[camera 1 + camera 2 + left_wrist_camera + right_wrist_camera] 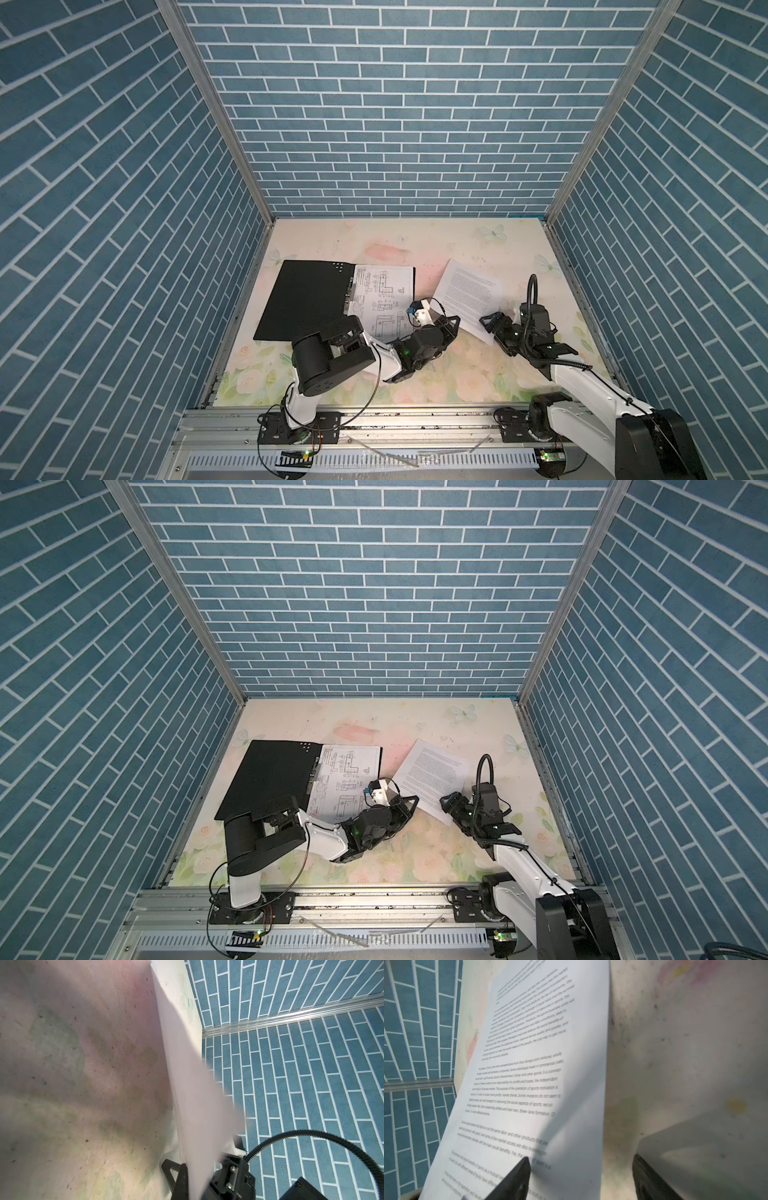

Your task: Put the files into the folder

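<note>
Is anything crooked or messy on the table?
Yes. The text sheet lies crooked outside the folder, turned at an angle to it. The left tool pinches its edge. The drawing sheet in the open folder looks fairly straight.

Folder (307, 299): five-o'clock corner hidden under my left arm (332, 361). Drawing sheet (384, 286): six-o'clock edge hidden too. Text sheet (529, 1084): print blurred, near end cut off by frame.

A lab test booth: brick-print panels (395, 124), aluminium rails (374, 419), floral tabletop (457, 374).
</note>
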